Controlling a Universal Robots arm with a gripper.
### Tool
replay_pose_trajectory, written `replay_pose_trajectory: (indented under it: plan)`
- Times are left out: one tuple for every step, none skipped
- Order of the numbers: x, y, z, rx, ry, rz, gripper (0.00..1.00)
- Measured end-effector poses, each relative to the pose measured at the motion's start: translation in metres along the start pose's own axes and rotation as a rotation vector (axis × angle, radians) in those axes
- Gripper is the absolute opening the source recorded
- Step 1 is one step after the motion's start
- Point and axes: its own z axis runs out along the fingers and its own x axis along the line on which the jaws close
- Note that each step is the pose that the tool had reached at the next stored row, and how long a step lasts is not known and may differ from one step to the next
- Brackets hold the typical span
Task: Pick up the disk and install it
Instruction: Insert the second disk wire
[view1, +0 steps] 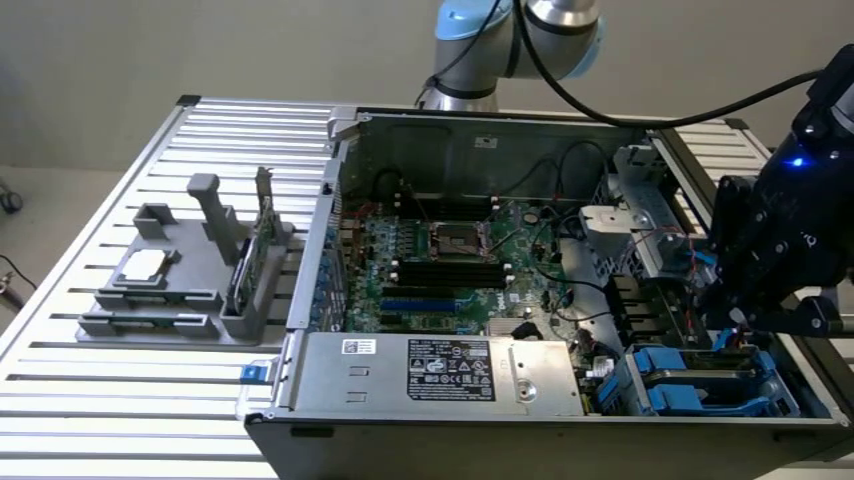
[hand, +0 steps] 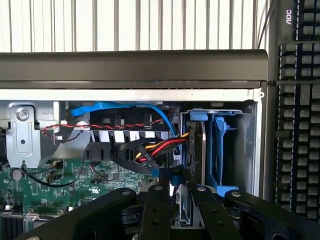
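Currently the gripper (hand: 176, 192) is partly closed, fingers (hand: 156, 210) still open around a small blue connector at a cable's end. It hangs low inside the open computer case (view1: 467, 130), at the drive bay on the exterior view's right, gripper (view1: 761, 320) just above the bay. Beside the disk, a second blue carrier (hand: 222, 150) sits upright in the bay. Red, yellow and black cables (hand: 155, 147) run just beside the bay. Motherboard (view1: 441, 260) lies mid-case; power supply (view1: 441, 370) along the near wall. Outside the case, a grey fixture (view1: 187, 270) rests on the slatted table (view1: 120, 420); a keyboard (hand: 297, 115) lies alongside.
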Motion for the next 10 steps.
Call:
replay_pose_trajectory:
  plan:
    - [0.0003, 0.0001, 0.0004, 0.0000, -0.0020, -0.001, 0.25]
    - [0.0005, 0.0001, 0.0009, 0.0000, -0.0038, -0.001, 0.25]
    - [0.0009, 0.0002, 0.0012, 0.0000, -0.0057, -0.002, 0.25]
    - [0.0012, 0.0003, 0.0015, 0.0000, -0.0076, -0.002, 0.25]
    - [0.0016, 0.0004, 0.0018, 0.0000, -0.0095, -0.003, 0.25]
    - [0.0019, 0.0004, 0.0021, 0.0001, -0.0115, -0.003, 0.25]
    - [0.0023, 0.0005, 0.0023, 0.0001, -0.0136, -0.003, 0.25]
    - [0.0027, 0.0006, 0.0025, 0.0000, -0.0155, -0.004, 0.25]
    - [0.0030, 0.0007, 0.0027, 0.0000, -0.0173, -0.004, 0.25]
    - [0.0034, 0.0008, 0.0029, 0.0000, -0.0191, -0.005, 0.23]
